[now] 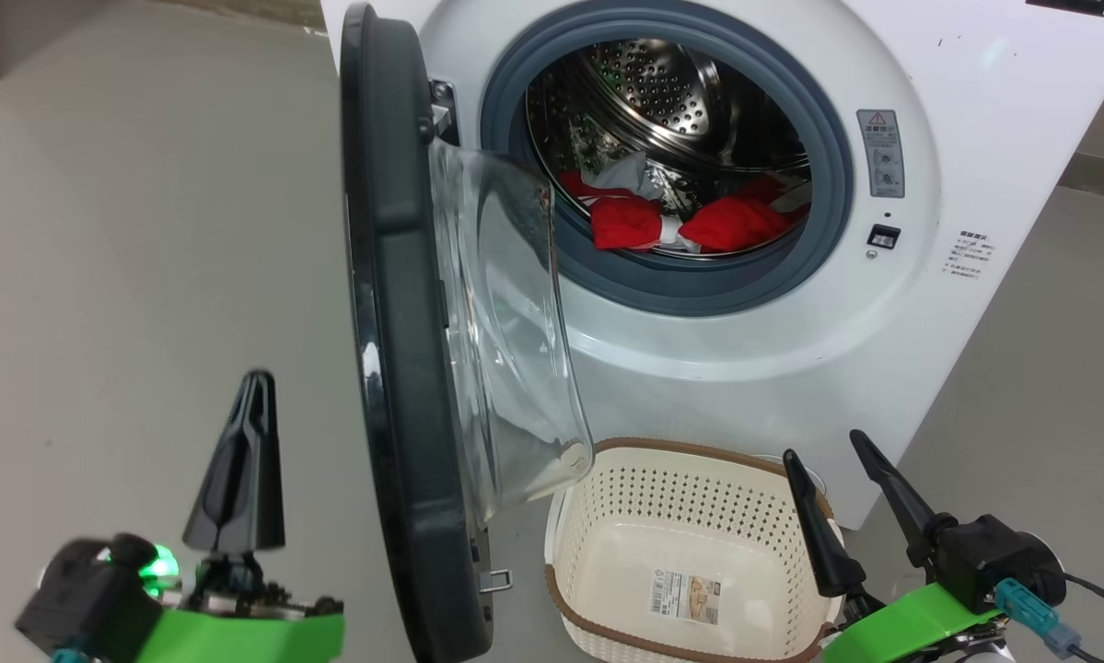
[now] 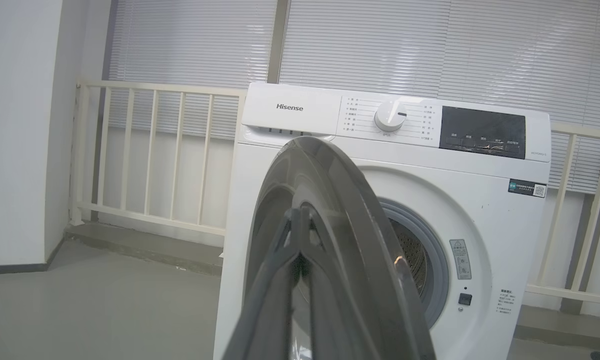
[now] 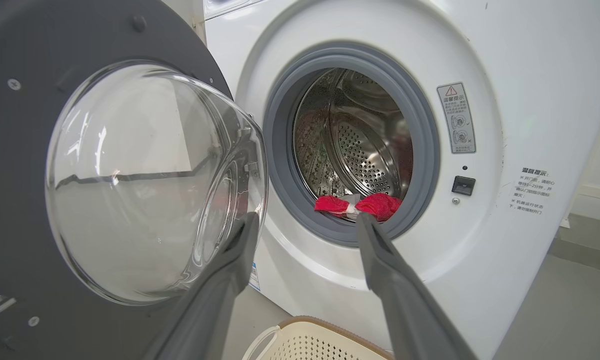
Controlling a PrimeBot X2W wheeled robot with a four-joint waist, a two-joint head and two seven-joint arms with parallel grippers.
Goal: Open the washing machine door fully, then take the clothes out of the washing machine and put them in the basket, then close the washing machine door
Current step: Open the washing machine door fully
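The washing machine (image 1: 975, 138) stands with the washing machine door (image 1: 395, 322) swung out edge-on toward me, its glass bowl (image 1: 505, 341) facing right. Red and white clothes (image 1: 680, 221) lie at the bottom front of the steel drum. The cream basket (image 1: 699, 453) sits on the floor below the opening, with just a label inside. My left gripper (image 1: 256, 385) is shut on nothing, left of the door's rim and apart from it. In the left wrist view its tips (image 2: 297, 214) point at the door's outer face (image 2: 350, 210). My right gripper (image 1: 824, 447) is open above the basket's right rim.
In the right wrist view the open right gripper (image 3: 306, 220) points between the glass bowl (image 3: 144, 180) and the clothes (image 3: 360, 205), above the basket (image 3: 305, 345). Bare grey floor (image 1: 128, 230) stretches left of the door. A white railing (image 2: 149, 150) runs behind the machine.
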